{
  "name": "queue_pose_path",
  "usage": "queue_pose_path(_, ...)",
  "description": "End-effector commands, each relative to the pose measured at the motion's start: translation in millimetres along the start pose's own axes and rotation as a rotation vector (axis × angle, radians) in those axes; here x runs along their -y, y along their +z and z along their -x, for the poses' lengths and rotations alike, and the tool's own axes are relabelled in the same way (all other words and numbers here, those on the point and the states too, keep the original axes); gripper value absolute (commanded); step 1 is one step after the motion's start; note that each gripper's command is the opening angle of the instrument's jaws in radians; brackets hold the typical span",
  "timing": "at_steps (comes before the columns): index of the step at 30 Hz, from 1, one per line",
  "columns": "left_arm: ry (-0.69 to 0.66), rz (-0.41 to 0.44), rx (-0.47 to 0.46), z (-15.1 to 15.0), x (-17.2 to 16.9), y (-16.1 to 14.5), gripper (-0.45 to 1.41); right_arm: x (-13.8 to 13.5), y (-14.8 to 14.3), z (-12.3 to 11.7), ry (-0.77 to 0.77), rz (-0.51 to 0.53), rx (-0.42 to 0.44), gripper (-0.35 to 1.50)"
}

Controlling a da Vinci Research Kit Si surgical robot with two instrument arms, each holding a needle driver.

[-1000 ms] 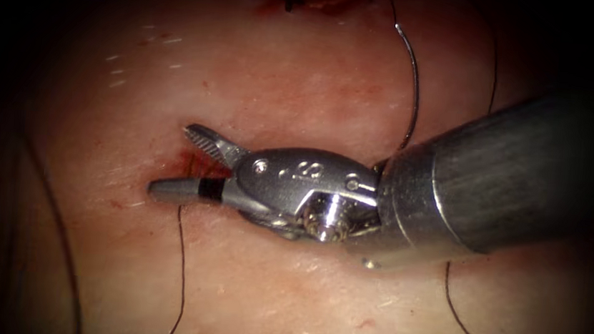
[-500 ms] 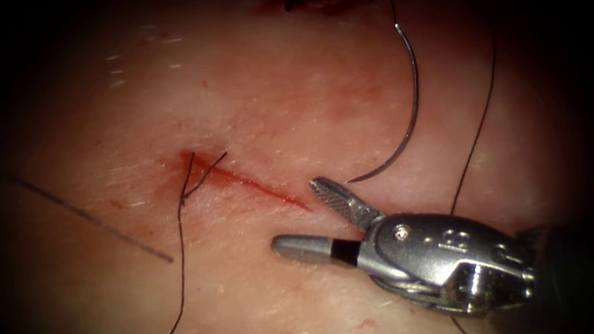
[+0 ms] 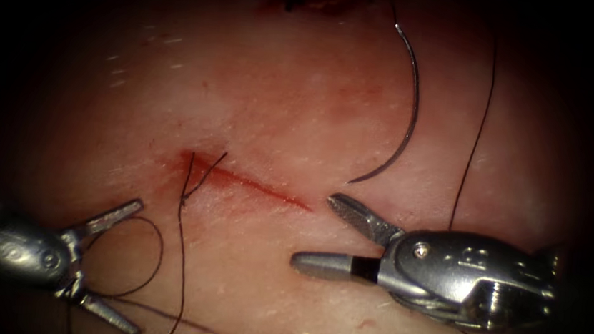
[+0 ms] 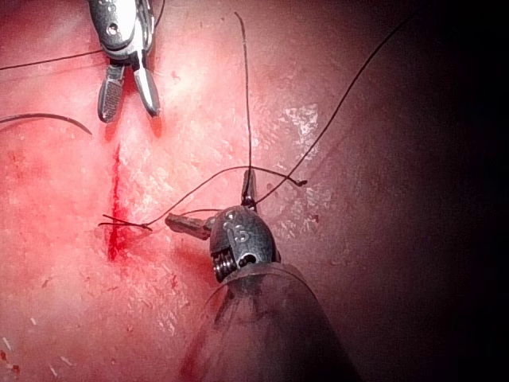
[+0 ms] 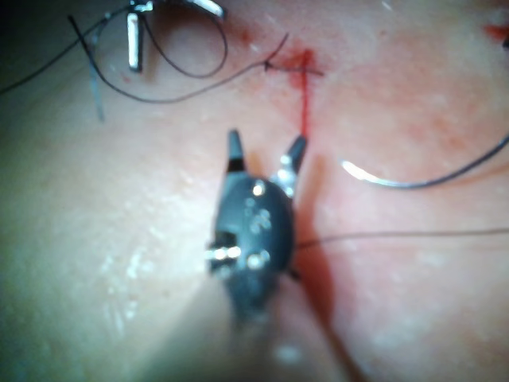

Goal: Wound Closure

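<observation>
The cut (image 3: 252,183) runs as a thin red line across the tissue (image 3: 281,101), with a knot and two short thread ends (image 3: 186,192) at its left end. The curved needle (image 3: 414,105) lies free on the tissue beyond the cut's right end, held by neither tool, its thread (image 3: 488,97) trailing further right. My right tool (image 3: 314,229) stands open and empty just off the cut's right end. My left tool (image 3: 134,269) is wide open at the lower left, gripping nothing, a slack loop of thread (image 3: 158,248) beside its jaws. The left tool (image 4: 208,208) and the right tool (image 5: 266,143) are open in their own views too.
A long strand (image 3: 179,279) hangs from the knot toward the near edge. An older stitched spot with red fluid (image 3: 311,2) sits at the far edge. In the left wrist view the right tool (image 4: 127,107) hovers by the cut (image 4: 115,199).
My right tool drew back from the cut's left end to its right end, uncovering the knot. The left tool came into view with open jaws, and the taut strand at lower left went slack.
</observation>
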Motion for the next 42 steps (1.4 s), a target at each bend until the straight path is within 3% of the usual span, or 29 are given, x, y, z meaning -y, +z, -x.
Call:
queue_pose_path(1, -0.029, 0.005, -0.004, 0.9, -2.0, 1.5, 1.15, 1.5, 0.6, 0.7, 0.005, -0.003, 0.001, 1.36)
queue_pose_path(5, -0.103, 0.007, -0.009, 3.9, -2.9, 2.7, 1.11, 1.9, 0.7, 1.1, 0.002, -0.001, 0.009, 1.36)
queue_pose_path(9, -0.117, 0.021, -0.009, 4.2, -3.1, 1.6, 1.11, 2.2, 0.8, 1.4, -0.001, 0.001, 0.008, 1.36)
queue_pose_path(16, -0.138, -0.028, -0.014, 0.4, -0.9, -5.0, 1.13, 2.6, 1.0, 1.7, -0.004, 0.003, 0.01, 1.34)
queue_pose_path(22, -0.152, -0.096, -0.072, -3.2, 1.6, -10.6, 1.13, 2.8, 1.3, 2.0, -0.006, 0.003, 0.013, 1.34)
queue_pose_path(27, -0.24, -0.151, -0.06, -2.9, 2.2, -14.2, 1.13, 3.0, 1.4, 2.1, -0.008, -0.013, 0.014, 1.34)
queue_pose_path(31, -0.367, -0.05, 0.007, -2.1, 2.2, -14.4, 1.15, 3.1, 1.7, 2.0, -0.007, -0.019, 0.015, 1.34)
queue_pose_path(37, -0.583, 0.169, -0.024, -3.1, 2.7, -13.7, 1.16, 3.6, 2.0, 1.9, -0.007, -0.033, 0.016, 1.36)
queue_pose_path(39, -0.618, 0.244, -0.013, -3.9, 3.0, -14.0, 1.15, 3.7, 2.0, 1.9, -0.008, -0.035, 0.016, 1.36)
queue_pose_path(42, -0.613, 0.269, 0.022, -4.6, 3.4, -14.7, 1.11, 3.7, 1.9, 2.0, -0.008, -0.035, 0.016, 1.36)
